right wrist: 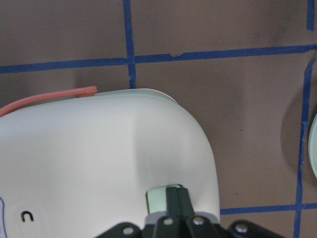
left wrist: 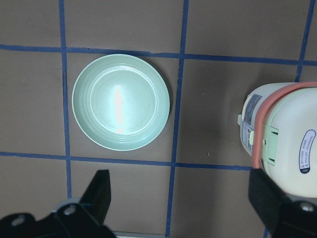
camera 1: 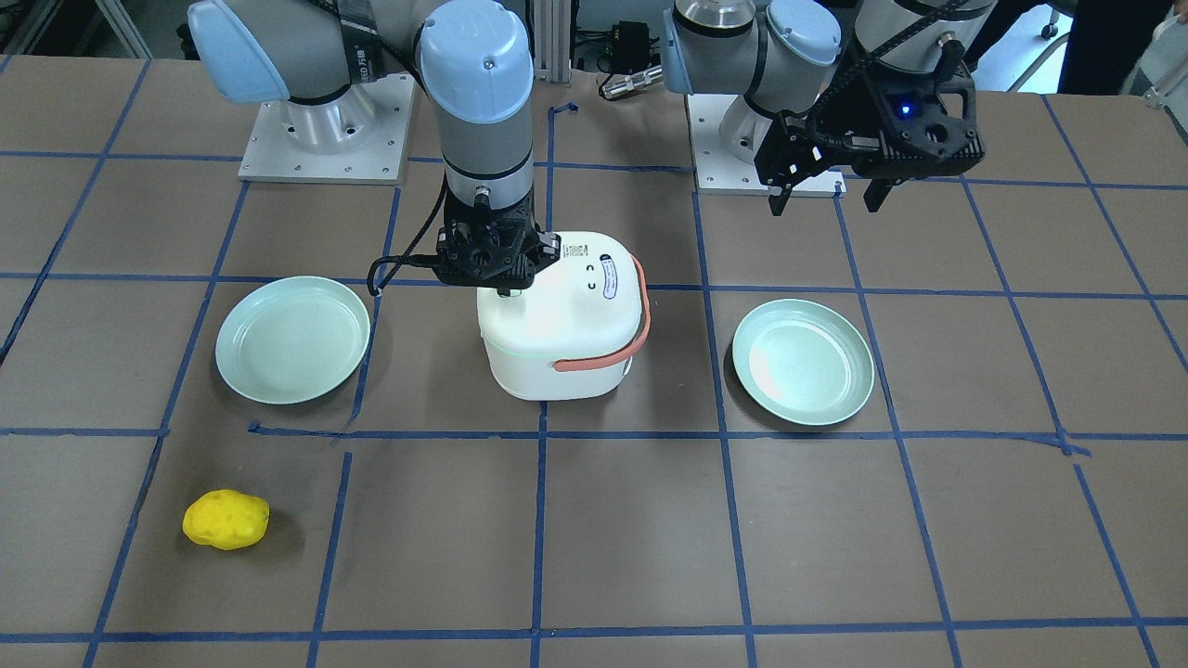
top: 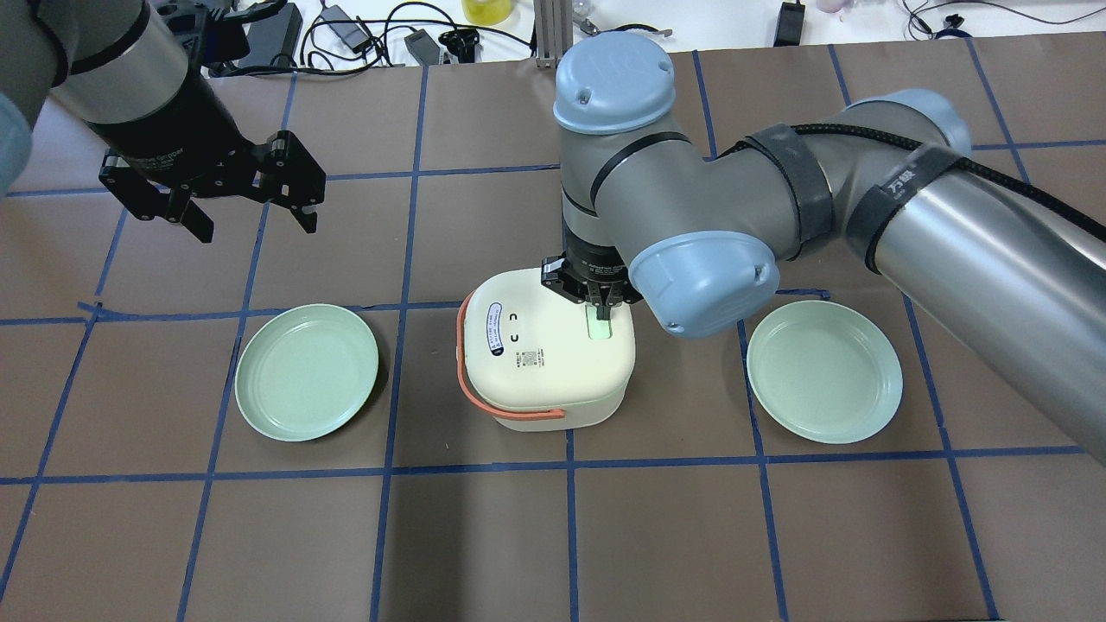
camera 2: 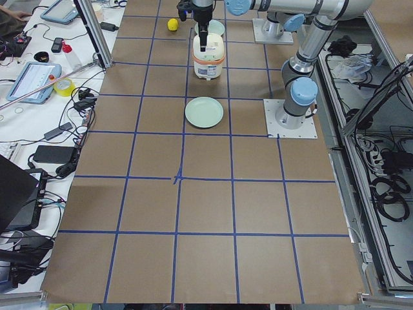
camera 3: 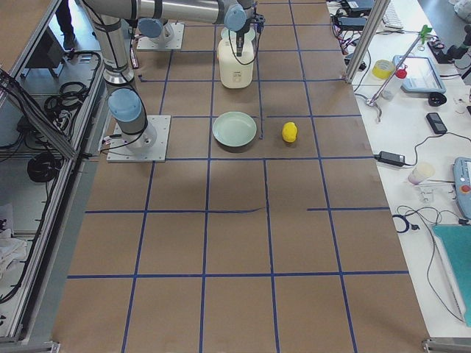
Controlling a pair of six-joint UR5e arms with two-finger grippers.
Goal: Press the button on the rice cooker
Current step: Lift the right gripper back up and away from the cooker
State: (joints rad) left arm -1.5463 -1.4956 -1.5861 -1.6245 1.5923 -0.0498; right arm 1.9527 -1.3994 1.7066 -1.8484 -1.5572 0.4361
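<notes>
Right gripper, fingers closed together, tips on the pale green button near the lid edge of the white rice cooker, mid-table between the left plate and right plate; lid label print too small to read. Left gripper hangs spread wide, well apart from it

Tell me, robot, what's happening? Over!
Right gripper shut, tips at the green button on the cooker. Left gripper open, hanging clear. Nothing in the way. Over.
</notes>
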